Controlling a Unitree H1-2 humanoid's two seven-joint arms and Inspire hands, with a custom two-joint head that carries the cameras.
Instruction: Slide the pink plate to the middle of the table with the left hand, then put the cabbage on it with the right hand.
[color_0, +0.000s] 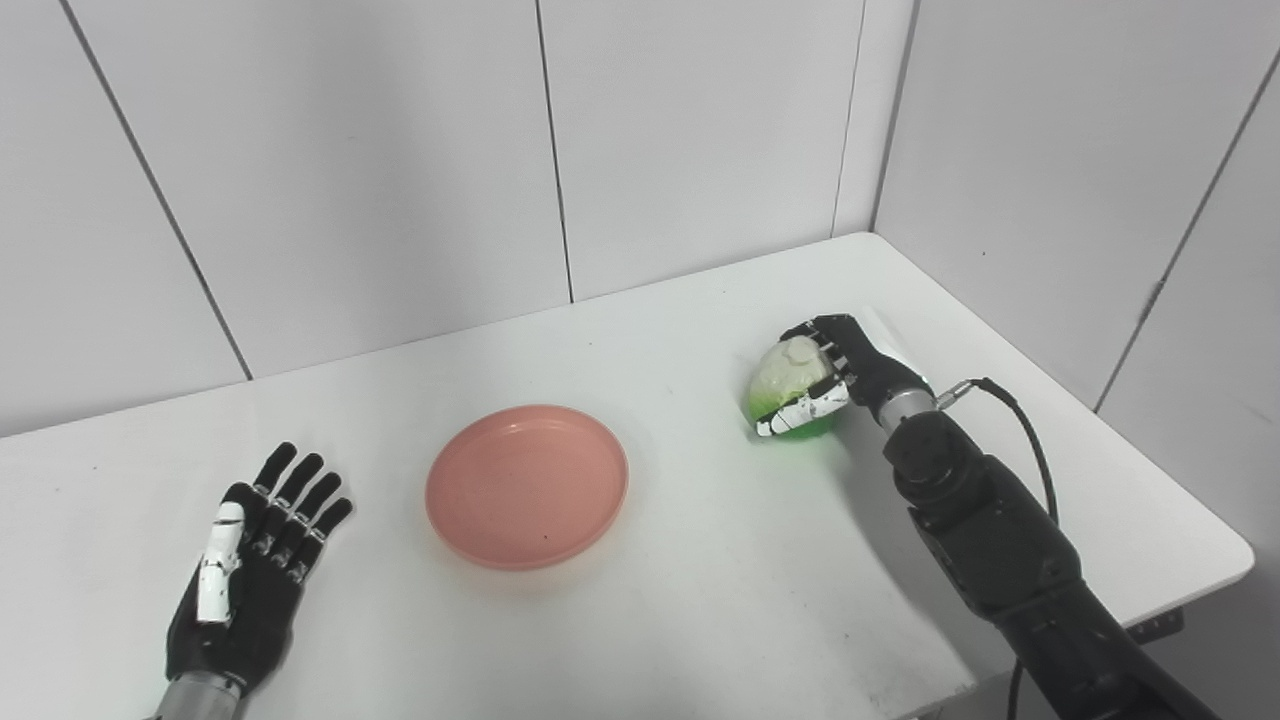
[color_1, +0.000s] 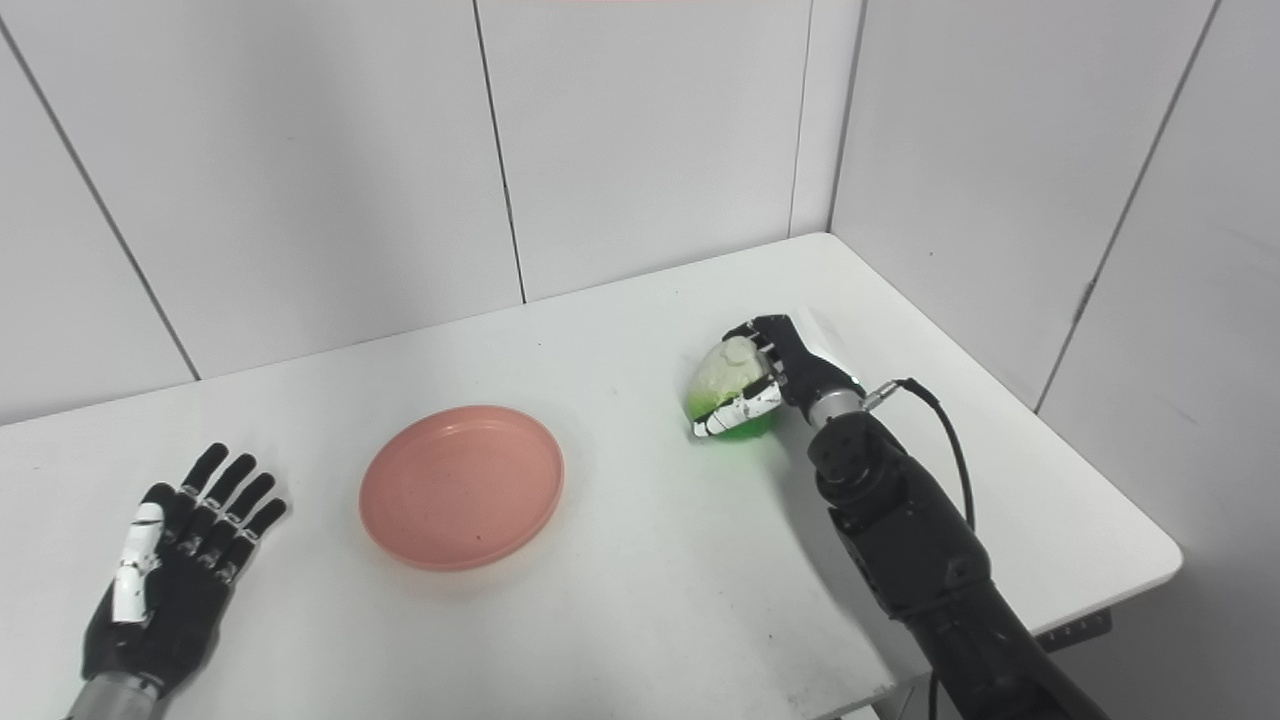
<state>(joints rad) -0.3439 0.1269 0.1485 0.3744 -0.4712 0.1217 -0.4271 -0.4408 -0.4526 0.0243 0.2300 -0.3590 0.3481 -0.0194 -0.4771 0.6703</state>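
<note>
One right robot hand (color_0: 835, 375) grips the cabbage (color_0: 790, 385), right of the pink plate (color_0: 527, 487); left robot hand (color_0: 250, 570) lies released.

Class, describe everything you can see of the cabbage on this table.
The cabbage is small and toy-like, pale cream-white at its stem end, bright green at the base. It lies tilted at the table's right side, apart from the pink plate. The right hand is wrapped around it, fingers over the top; whether it's lifted is unclear.

White table (color_0: 700, 620) was set into a corner; pale panelled walls (color_0: 350, 150) with dark seams were noted behind.
</note>
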